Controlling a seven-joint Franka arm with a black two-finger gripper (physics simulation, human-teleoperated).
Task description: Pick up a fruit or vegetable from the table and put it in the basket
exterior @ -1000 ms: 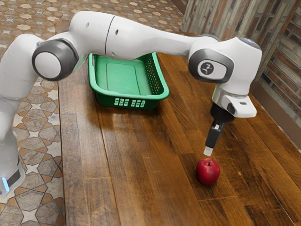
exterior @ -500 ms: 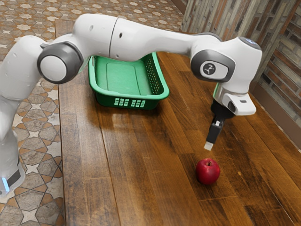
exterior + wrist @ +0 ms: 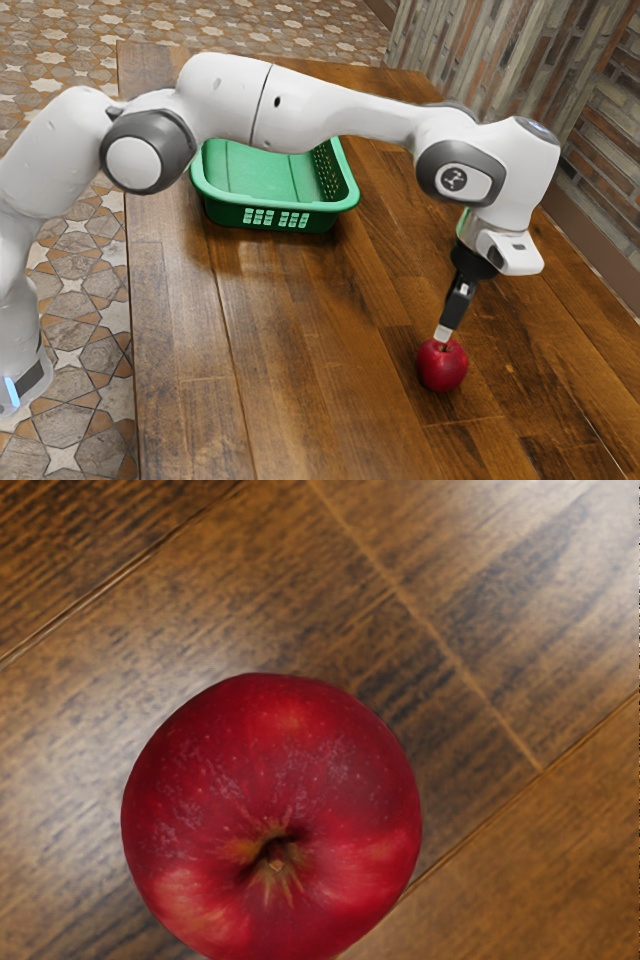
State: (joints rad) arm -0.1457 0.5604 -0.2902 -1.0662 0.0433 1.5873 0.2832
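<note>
- Apple (image 3: 442, 366) on the bench (image 3: 300, 340), red, sitting upright with its stem end up, outside the basket (image 3: 270, 217) and well apart from it.
- The gripper (image 3: 442, 334), black with a pale tip, is right over the apple, tilted a little; in the exterior view its tip meets the upper edge of the fruit. Whether the two touch cannot be told.
- How far open the gripper is cannot be told either, nor whether it has hold of the apple.
- Seen from the wrist, the apple's top faces the camera, with the short stem (image 3: 276, 858) in its hollow, brownish streaks around that, and pale speckling on the red skin.
- The basket is green, with slotted holes in its near end and rows of small holes in one side wall. Part of its far end is hidden behind the arm (image 3: 330, 105).
- The arm, white with grey joint covers, reaches across from the exterior view's left and bends down over the apple.
- The bench is brown wood planks; beside it are a patterned tile floor (image 3: 75, 300) and, at the exterior view's right, a wall (image 3: 600, 130) of narrow slats.
</note>
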